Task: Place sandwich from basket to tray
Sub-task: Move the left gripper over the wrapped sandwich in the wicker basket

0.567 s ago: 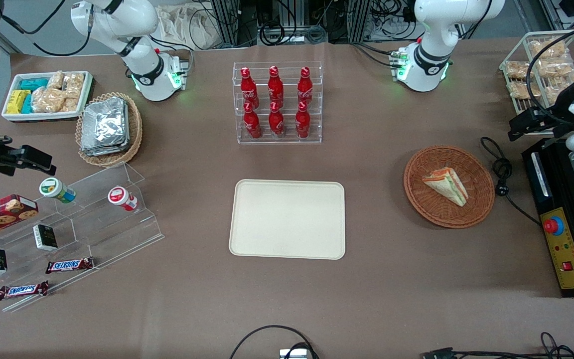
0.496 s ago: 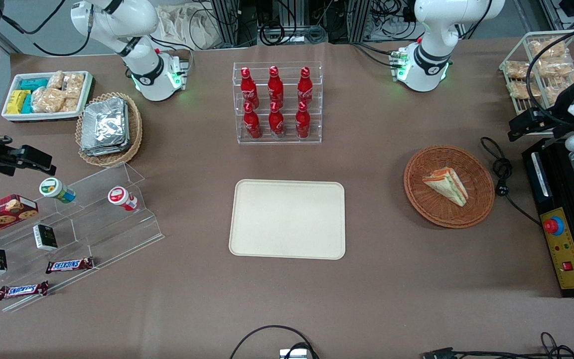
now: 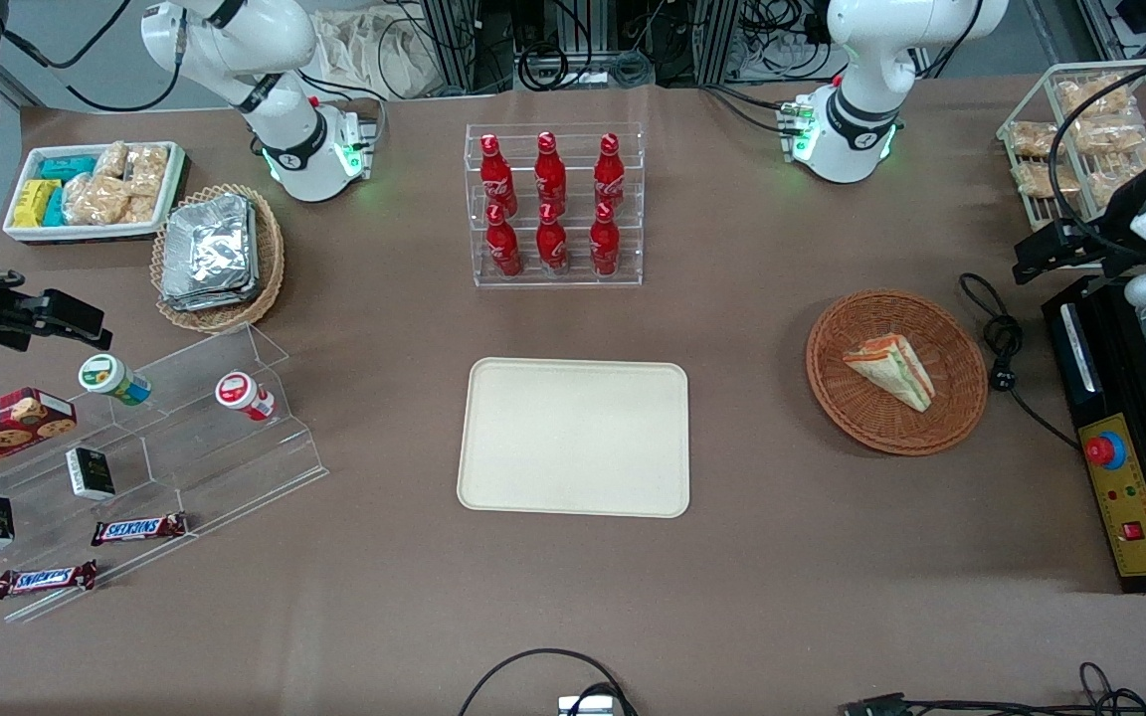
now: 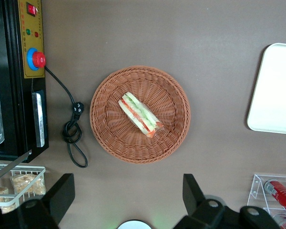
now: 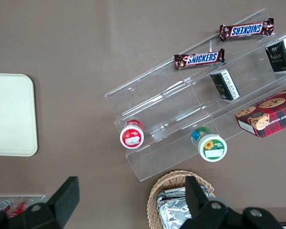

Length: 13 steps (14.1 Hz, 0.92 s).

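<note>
You've got the sandwich (image 3: 890, 370) lying in the basket (image 3: 951, 328), roughly centred, on its side w/ the filling layers showing; in the left wrist view the sandwich (image 4: 139, 114) sits diagonal across the basket (image 4: 109, 138) floor, green and red edge up. The basket sits on the bench (image 3: 782, 557) toward the working arm's end. The tray (image 3: 574, 437) is mid-bench, well apart from the basket, nothing on it; you see two rounded corners of the tray (image 4: 276, 90) in the wrist view too.

Your gripper (image 4: 128, 193) hangs high over the bench beside the basket, on the side farther from the front camera, not touching anything. Jaws are spread wide and released, nothing between them. In the front view only the arm's wrist shows, up at the working arm's end of the bench above the black control box (image 3: 1120, 487).

A black cable (image 3: 1001, 343) is coiled just beside the basket, between it and the box. The rack of red bottles (image 3: 553, 204) stands farther from the front camera than the tray.
</note>
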Each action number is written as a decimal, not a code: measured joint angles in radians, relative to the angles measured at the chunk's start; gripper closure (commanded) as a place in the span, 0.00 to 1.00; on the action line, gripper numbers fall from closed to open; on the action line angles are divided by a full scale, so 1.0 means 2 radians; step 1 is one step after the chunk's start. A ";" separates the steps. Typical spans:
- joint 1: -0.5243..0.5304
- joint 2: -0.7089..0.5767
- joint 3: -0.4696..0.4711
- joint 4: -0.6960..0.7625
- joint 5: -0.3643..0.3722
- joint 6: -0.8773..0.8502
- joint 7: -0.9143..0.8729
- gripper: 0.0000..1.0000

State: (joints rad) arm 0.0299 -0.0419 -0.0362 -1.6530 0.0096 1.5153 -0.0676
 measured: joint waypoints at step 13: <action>0.000 0.004 -0.001 -0.256 0.024 0.256 -0.233 0.00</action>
State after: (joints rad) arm 0.0303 -0.0348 -0.0374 -2.1657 0.0584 2.0281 -0.5338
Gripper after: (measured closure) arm 0.000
